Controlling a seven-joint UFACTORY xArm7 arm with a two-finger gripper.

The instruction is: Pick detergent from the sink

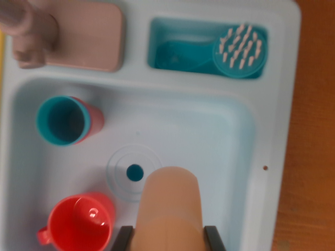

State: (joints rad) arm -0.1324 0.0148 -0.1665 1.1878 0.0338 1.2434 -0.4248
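Detergent bottle [168,206] sits between the hand's [168,239] two dark fingers, apparently gripped; long axis points up-frame toward the sink's [246,130] back edge.

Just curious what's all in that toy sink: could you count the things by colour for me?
Teal: 2, the cup standing in the basin and the brush in the upper compartment
Red: 1, the mug
Peach: 1, the detergent bottle between the fingers
Pinkish-brown: 1, the faucet
Total: 5, four on the pale blue sink and one in the hand
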